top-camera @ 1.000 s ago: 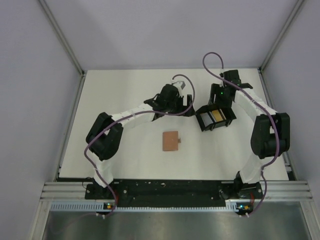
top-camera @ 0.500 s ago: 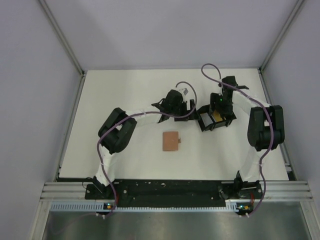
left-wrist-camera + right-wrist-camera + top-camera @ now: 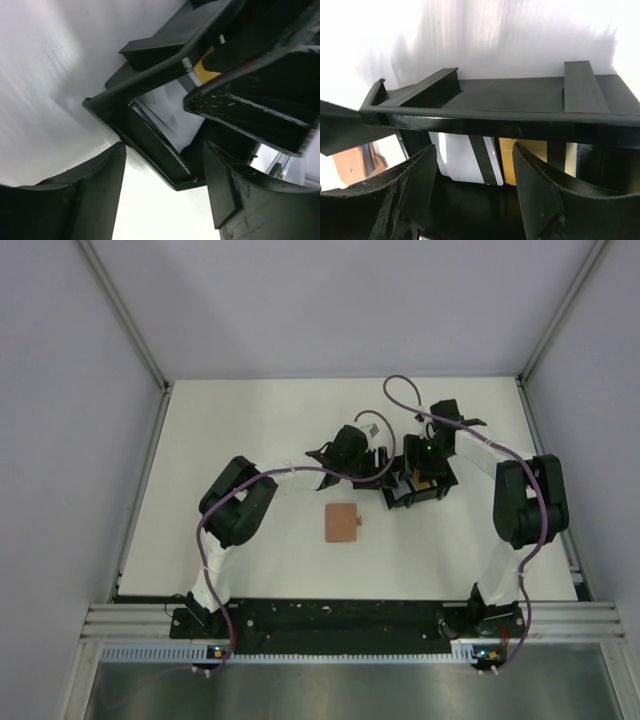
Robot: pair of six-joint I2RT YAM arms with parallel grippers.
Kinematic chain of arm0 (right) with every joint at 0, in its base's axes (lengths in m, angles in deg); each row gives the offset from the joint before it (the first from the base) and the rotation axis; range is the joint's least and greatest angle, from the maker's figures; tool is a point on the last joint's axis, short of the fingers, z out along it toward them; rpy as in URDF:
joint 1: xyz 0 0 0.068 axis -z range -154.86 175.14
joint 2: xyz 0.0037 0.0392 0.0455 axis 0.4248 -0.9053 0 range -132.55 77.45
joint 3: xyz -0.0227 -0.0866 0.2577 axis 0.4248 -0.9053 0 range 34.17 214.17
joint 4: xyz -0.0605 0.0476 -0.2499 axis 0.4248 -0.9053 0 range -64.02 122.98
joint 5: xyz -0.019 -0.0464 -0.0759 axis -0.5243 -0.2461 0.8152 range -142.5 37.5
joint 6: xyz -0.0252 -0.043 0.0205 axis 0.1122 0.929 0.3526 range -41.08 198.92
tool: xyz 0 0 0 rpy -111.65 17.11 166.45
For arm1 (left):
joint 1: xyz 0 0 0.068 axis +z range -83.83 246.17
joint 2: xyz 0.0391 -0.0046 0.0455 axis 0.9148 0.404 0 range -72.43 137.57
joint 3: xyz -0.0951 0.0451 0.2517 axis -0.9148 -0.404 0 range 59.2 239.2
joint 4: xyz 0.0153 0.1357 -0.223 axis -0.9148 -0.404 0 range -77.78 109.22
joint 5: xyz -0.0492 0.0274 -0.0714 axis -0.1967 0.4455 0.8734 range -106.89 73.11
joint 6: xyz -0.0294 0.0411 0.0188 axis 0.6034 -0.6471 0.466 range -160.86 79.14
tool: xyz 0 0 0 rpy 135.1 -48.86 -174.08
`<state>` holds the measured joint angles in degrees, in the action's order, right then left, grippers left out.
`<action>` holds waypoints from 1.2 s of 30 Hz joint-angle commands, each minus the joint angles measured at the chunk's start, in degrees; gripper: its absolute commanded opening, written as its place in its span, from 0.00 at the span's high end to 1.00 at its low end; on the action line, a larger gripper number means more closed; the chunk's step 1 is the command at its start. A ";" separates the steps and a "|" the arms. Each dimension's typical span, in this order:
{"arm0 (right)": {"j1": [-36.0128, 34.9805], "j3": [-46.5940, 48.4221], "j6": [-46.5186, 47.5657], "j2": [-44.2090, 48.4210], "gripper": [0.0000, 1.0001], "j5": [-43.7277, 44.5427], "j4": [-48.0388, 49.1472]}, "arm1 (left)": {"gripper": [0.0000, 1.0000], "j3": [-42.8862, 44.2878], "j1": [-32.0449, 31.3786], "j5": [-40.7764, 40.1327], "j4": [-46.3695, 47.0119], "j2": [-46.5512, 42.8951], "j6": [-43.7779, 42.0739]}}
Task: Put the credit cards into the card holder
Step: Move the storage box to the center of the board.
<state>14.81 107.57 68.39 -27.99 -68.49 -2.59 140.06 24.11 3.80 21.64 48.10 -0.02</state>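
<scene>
The tan card holder (image 3: 342,523) lies flat on the white table, apart from both arms. A black open tray (image 3: 396,499) stands to its upper right and holds two cards. In the right wrist view, a pale blue-white card with a black stripe (image 3: 462,157) lies beside a yellow-orange card (image 3: 527,157). My right gripper (image 3: 426,470) is open above the tray, its jaws (image 3: 474,147) spread over the pale card. My left gripper (image 3: 381,471) is open at the tray's left corner. That corner (image 3: 165,155) sits between its jaws without touching them.
The tray's rim (image 3: 495,120) and wall ribs stand between my right fingers and the cards. The two grippers are very close together over the tray. The card holder also shows in the right wrist view (image 3: 355,161). Grey walls enclose the table.
Both grippers have closed in on the tray, the right moving left and the left moving right. The tray has shifted left and a little nearer. The card holder has not moved.
</scene>
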 commanded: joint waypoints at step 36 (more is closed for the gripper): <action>-1.01 -10.12 -8.99 12.19 0.59 -3.10 6.31 | 0.67 -10.73 -0.21 -0.56 -0.12 -11.10 -0.32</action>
<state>14.27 98.81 60.65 -20.72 -80.57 2.99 129.24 24.17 3.84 22.14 42.20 3.06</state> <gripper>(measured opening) 0.412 0.404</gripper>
